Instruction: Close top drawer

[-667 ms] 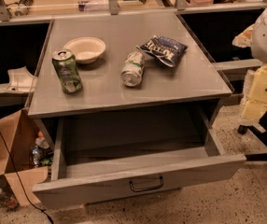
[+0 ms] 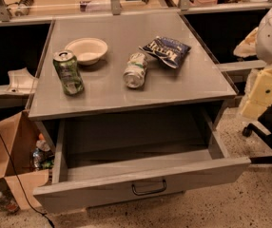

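The top drawer [image 2: 102, 191] is a wide, deep grey drawer. It stands pulled far out from under the grey table top [image 2: 174, 87], and its inside is empty. A small black loop handle [image 2: 149, 187] sits at the centre of its flat front. My gripper [image 2: 262, 95] is the cream-coloured piece below the white arm at the right edge. It hangs beside the table's right side, above and behind the drawer's right front corner, apart from the drawer.
On the table top are an upright green can [image 2: 68, 72], a can lying on its side [image 2: 135, 70], a dark blue chip bag [image 2: 165, 51] and a white bowl [image 2: 86, 50]. An open cardboard box [image 2: 7, 151] with bottles stands on the floor at left. A chair base [image 2: 264, 137] is at right.
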Available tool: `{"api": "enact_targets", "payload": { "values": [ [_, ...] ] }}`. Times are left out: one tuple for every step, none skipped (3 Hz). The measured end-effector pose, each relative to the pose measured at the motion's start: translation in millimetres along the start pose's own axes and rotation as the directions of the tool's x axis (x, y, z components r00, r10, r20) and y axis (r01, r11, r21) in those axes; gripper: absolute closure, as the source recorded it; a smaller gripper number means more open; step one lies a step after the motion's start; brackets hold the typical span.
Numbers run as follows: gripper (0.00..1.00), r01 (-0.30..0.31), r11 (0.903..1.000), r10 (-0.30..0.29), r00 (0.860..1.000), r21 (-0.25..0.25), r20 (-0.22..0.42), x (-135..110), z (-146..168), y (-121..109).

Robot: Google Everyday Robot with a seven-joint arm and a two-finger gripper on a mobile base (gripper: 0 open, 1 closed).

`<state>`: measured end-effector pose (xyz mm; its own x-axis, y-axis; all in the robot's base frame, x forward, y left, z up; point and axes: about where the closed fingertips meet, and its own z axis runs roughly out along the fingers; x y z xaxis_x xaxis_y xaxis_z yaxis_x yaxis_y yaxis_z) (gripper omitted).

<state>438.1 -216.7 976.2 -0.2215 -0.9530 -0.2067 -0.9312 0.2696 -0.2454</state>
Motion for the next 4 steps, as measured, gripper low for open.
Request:
{"api": "enact_targets", "payload": {
  "values": [
    [0.43, 0.000, 1.0000, 0.000, 1.000, 0.000, 0.000, 0, 0, 0],
    [0.66, 0.000, 1.0000, 0.000, 1.000, 0.001, 0.000, 0, 0, 0],
    [0.89, -0.004, 0.9996, 0.004, 1.000, 0.029, 0.018, -3, -10, -3],
    [1.00, -0.016, 0.9981, 0.014, 0.999, 0.060, 0.030, 4, -20, 8]
  ]
}}
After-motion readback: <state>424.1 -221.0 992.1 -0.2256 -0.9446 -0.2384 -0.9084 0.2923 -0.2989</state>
